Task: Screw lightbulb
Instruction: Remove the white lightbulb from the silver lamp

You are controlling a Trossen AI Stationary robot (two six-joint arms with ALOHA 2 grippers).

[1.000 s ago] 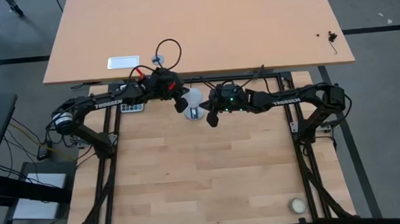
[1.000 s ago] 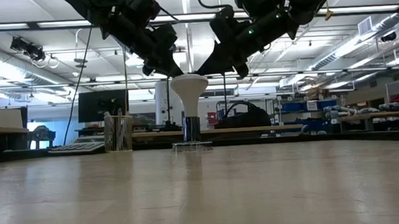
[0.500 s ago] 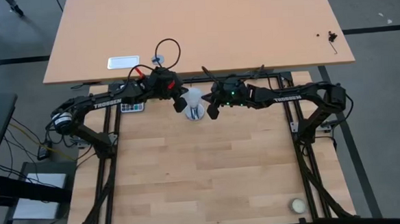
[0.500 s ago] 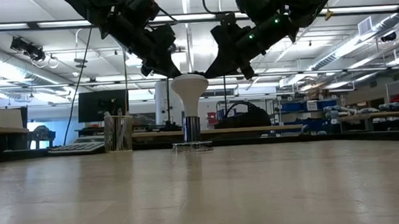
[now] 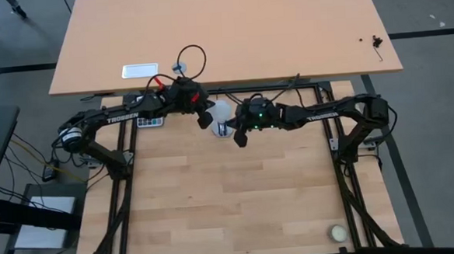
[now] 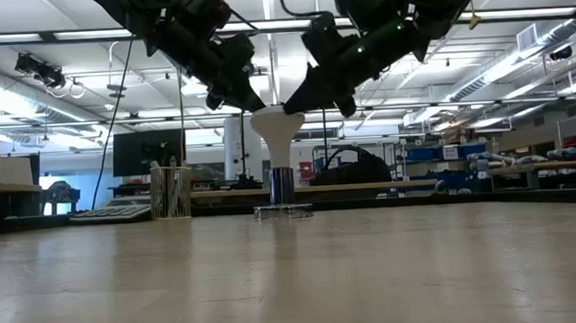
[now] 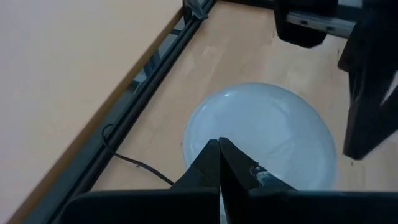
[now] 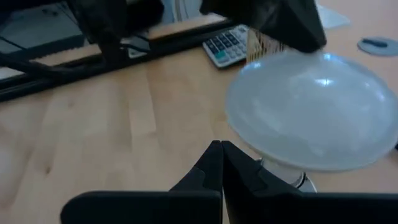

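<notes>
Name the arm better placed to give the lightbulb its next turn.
Probably either: both sit at the lightbulb, the left gripper on one side of the globe, the right gripper on the other. Both have jaws shut and neither grips it, so each would turn it by pushing on the globe.

- The light wooden bench (image 5: 215, 197) sits in a black metal frame (image 5: 345, 191).
- Beyond its far edge stands a larger tan table (image 5: 230, 29), bare but for a white plate-like label (image 5: 140, 70), a round pale disc with a dark piece on it, and a small dark object (image 5: 376, 41) near its right edge.
- Grey floor (image 5: 437, 131) surrounds both.
- A calculator (image 8: 231, 45) lies at the far edge.
- Level across the bench: a workshop with ceiling strip lights (image 6: 50, 37), a monitor (image 6: 147, 150), a pen cup (image 6: 171, 192) and blue shelving (image 6: 438, 157).
</notes>
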